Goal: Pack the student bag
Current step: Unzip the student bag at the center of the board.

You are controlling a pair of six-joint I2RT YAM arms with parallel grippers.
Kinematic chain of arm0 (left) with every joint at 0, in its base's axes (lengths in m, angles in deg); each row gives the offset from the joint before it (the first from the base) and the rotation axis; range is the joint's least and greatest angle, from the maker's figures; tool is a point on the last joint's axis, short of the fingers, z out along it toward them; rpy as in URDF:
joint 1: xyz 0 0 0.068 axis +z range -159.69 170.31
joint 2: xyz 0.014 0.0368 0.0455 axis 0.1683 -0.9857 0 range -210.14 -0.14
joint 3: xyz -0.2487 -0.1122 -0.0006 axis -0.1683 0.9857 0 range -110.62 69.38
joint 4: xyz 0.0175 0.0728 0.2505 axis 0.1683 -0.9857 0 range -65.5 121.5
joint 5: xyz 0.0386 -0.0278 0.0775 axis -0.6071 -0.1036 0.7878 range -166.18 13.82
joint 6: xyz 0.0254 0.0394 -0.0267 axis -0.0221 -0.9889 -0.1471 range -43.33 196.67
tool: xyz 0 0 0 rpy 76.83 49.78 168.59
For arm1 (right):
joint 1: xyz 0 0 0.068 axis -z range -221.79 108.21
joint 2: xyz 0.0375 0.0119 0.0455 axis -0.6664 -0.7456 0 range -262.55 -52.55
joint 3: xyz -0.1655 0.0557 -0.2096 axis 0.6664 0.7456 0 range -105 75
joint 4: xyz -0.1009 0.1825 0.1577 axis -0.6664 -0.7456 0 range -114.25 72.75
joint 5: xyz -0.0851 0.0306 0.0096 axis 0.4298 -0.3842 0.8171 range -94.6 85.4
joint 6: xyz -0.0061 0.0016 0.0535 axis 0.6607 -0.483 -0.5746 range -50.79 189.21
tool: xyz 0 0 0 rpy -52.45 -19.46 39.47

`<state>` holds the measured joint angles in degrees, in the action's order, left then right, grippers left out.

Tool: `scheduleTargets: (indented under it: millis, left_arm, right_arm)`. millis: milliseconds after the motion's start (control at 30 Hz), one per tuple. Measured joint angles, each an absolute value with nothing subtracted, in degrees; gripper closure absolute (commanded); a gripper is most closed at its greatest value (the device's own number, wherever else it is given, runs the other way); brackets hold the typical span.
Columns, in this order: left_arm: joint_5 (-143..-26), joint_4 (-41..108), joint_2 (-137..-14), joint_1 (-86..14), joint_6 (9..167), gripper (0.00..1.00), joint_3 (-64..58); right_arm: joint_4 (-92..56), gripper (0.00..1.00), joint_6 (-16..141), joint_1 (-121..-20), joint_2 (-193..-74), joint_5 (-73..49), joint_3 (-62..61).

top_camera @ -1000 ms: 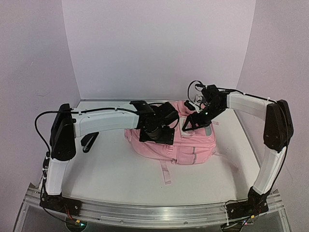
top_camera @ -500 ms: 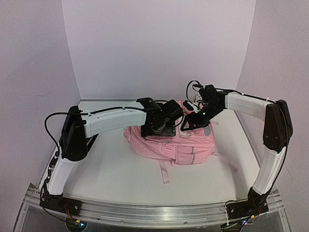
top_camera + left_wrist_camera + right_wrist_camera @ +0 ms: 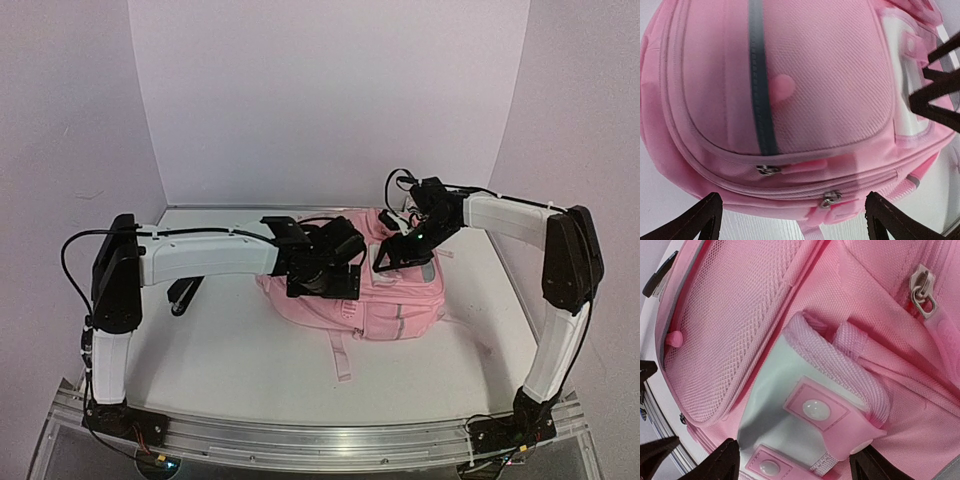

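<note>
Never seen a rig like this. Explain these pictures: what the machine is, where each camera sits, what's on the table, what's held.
Two robot arms are bolted along the near edge. The wide picture is from a fixed camera above and behind them; each close-up is from a wrist camera. On the table lie a pink student bag and, left of it, a small black item I cannot identify. The left end effector hangs open over the bag, holding nothing. The right end effector straddles a flap with snaps on the bag; whether it grips is unclear.
</note>
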<state>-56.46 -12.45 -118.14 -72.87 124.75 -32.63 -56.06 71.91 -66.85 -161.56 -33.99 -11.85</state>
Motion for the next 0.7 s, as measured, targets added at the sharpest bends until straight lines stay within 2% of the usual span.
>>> scheduleTargets:
  millis: [67, 433, 567, 700]
  left_arm:
    - [-56.83, -13.59, -118.9, -73.38, 123.8, 0.0, -34.26]
    - [-49.58, -28.35, -135.17, -73.11, 125.29, 0.0, -60.95]
    - [-48.29, -32.6, -135.08, -72.91, 130.2, 0.0, -60.47]
    - [-47.8, -31.4, -131.01, -72.49, 132.05, 0.0, -51.1]
  right_arm:
    - [-56.04, 0.25, 71.85, -66.87, -161.56, -33.99, -11.85]
    - [-55.88, 0.25, 71.5, -66.87, -161.56, -33.82, -11.85]
    - [-55.28, 0.25, 71.6, -66.88, -161.56, -33.17, -11.85]
    - [-54.81, 0.25, 71.7, -67.16, -161.66, -32.21, -11.85]
